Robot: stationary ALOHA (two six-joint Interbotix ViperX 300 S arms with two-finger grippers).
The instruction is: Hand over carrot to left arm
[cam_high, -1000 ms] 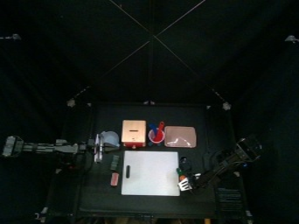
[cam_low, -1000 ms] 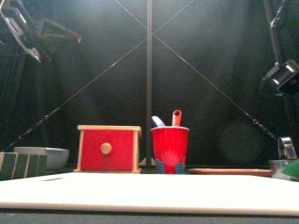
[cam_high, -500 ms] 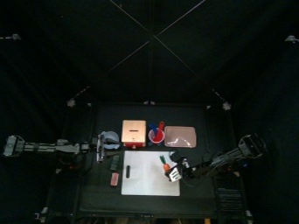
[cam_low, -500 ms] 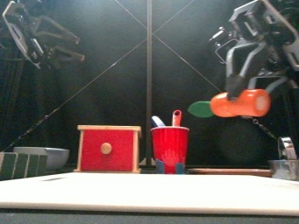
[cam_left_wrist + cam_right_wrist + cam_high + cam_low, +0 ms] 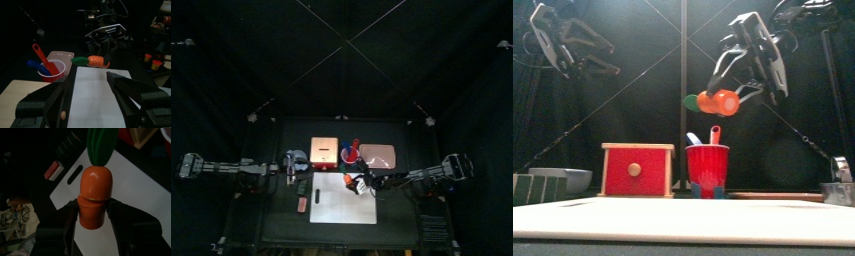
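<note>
Black curtains close in a small black table [image 5: 687, 222] carrying a white sheet [image 5: 346, 198]. At left, the left gripper [image 5: 577, 52] hangs raised with jaws spread wide, empty. Right of it, the right gripper [image 5: 738, 88] clamps the carrot [image 5: 718, 102] high above the white sheet's far edge, green top toward the left arm. This looks like the presenting step; next the left jaws should close around the carrot's free end.

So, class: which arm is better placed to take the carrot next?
The left. Its gripper stands open and empty, facing the carrot, which the right gripper holds up in the air above the white sheet.
</note>
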